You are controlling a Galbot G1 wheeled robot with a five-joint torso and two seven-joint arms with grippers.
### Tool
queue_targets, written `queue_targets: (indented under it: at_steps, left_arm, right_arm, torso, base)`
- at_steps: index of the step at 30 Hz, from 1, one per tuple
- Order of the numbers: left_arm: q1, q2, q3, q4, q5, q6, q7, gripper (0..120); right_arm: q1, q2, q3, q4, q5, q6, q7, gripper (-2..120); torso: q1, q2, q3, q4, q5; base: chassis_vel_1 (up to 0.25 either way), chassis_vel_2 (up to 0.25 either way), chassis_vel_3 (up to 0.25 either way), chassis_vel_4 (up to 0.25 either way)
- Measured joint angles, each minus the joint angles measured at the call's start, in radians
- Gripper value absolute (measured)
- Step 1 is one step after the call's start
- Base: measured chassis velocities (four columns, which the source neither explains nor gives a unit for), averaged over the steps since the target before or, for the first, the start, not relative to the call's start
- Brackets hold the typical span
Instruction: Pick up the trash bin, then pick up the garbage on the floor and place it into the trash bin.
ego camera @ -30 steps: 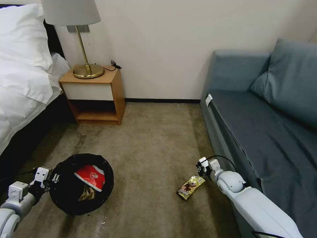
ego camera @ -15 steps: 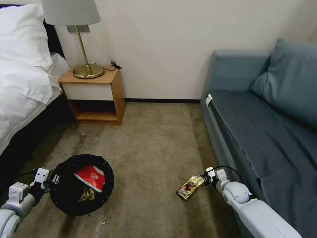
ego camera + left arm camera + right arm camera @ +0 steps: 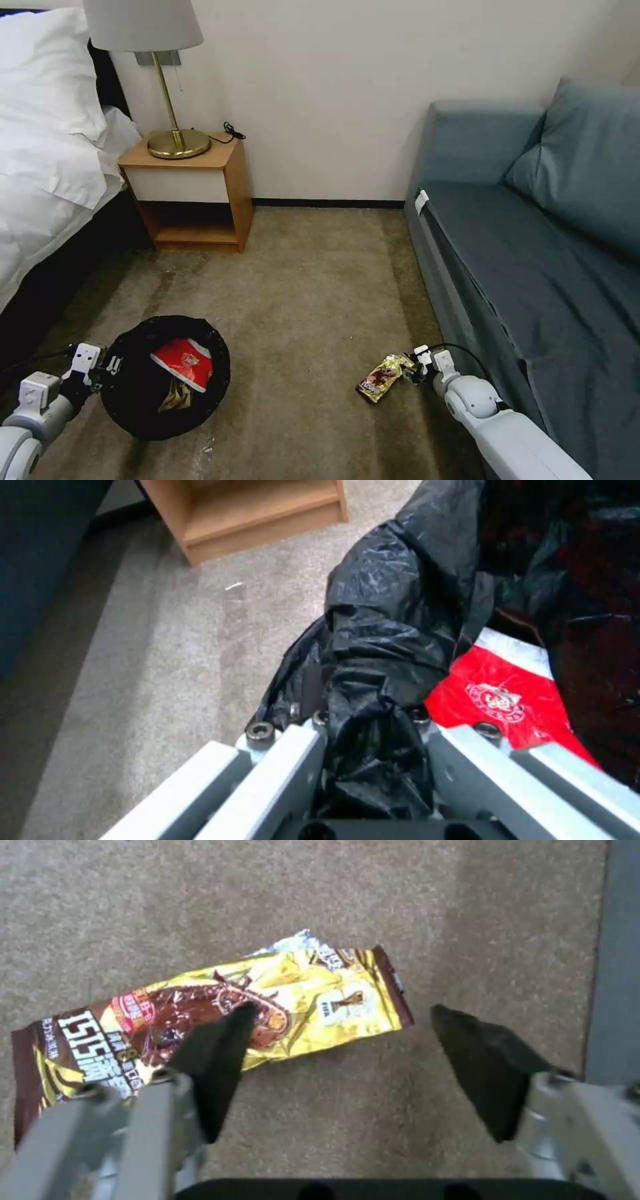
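The gold-brown wrapper [image 3: 384, 377] lies on carpet beside the sofa [image 3: 533, 267]. The right end effector [image 3: 411, 369], fingers spread, has dropped closer; the left end effector [image 3: 107, 365] clamps the trash bin [image 3: 167, 377].

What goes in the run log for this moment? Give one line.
left gripper: shut on trash bin rim | right gripper: open over gold-brown wrapper on carpet | red snack packet: in bin

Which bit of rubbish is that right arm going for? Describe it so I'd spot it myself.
Start at the blue-grey sofa on the right and look down at the carpet along its front edge. There lies a flat gold-brown wrapper, just ahead of the open right tool. It is shiny gold, unlike the red packet in the black-lined bin.
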Motion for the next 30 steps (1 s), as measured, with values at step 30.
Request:
queue_targets:
  at_steps: [30]
  left_arm:
    - [0.005,0.0,-0.004,-0.006,0.006,-0.003,0.006,1]
  right_arm:
    - [0.0,0.032,0.017,-0.063,-0.06,0.039,-0.003,100]
  torso:
    - [0.0,0.0,0.0,0.0,0.0]
  base:
    - [0.0,0.0,0.0,0.0]
